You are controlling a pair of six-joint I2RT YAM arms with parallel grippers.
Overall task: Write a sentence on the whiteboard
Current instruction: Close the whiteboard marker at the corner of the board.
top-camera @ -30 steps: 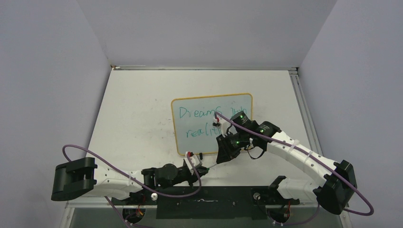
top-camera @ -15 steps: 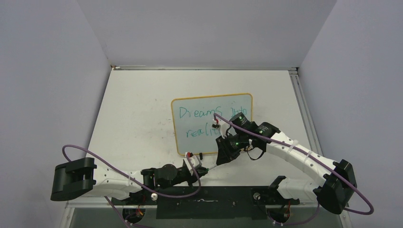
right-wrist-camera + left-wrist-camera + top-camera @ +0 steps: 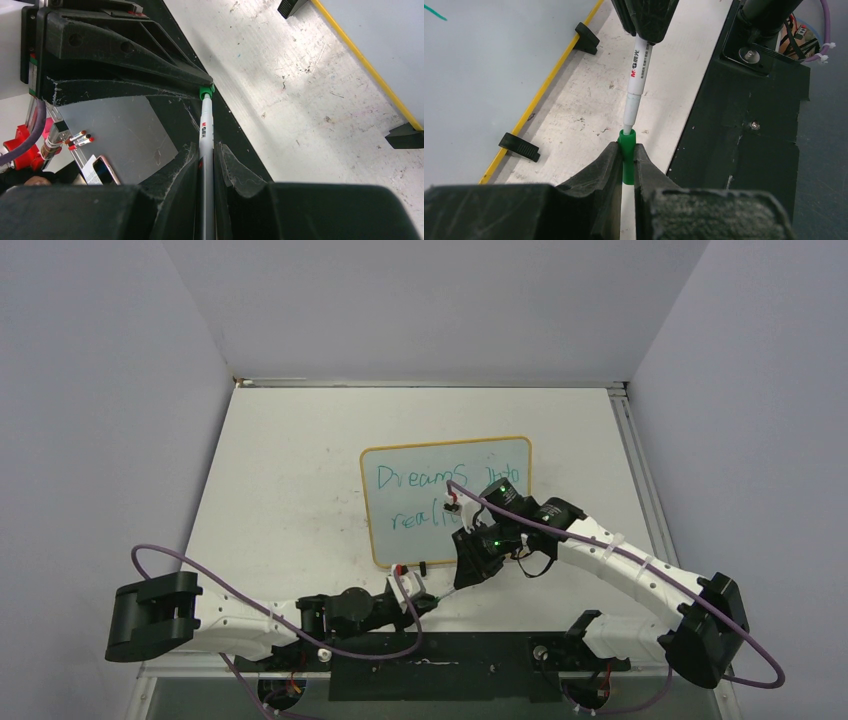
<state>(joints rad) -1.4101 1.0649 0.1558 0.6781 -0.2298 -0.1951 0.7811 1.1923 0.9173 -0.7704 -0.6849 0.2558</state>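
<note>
The whiteboard is laid flat just beyond both grippers, with the green sentence seemingly complete on it. The marker is clamped in the right gripper, and its tip is lined up at the mouth of the green cap, which is pinched by the left gripper, apparently for recapping. The board's black clip feet are set off to the left gripper's side, clear of that line.

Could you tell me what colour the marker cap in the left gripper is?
The cap is green, clearest in the left wrist view.
</note>
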